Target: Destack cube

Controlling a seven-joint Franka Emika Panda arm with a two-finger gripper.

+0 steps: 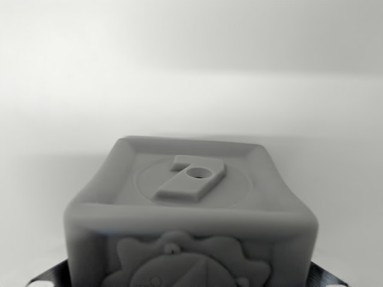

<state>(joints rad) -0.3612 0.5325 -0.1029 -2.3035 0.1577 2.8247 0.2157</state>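
One grey cube (190, 215) with a raised 7 fills the lower middle of the wrist view, dark fingers (51, 276) flanking it, grip unclear.

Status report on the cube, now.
Gripper: fingertips flank the cube's lower corners; open or shut unclear. Cube close under the wrist camera, raised numeral 7 on top. Nothing visible in the way.

A plain pale surface (54, 125) fills the picture from nine o'clock to three o'clock, smooth and without marks. Toward twelve o'clock it darkens into a soft grey band (251, 36), the darkest part at one o'clock. The light is even and diffuse, brightest at nine o'clock.
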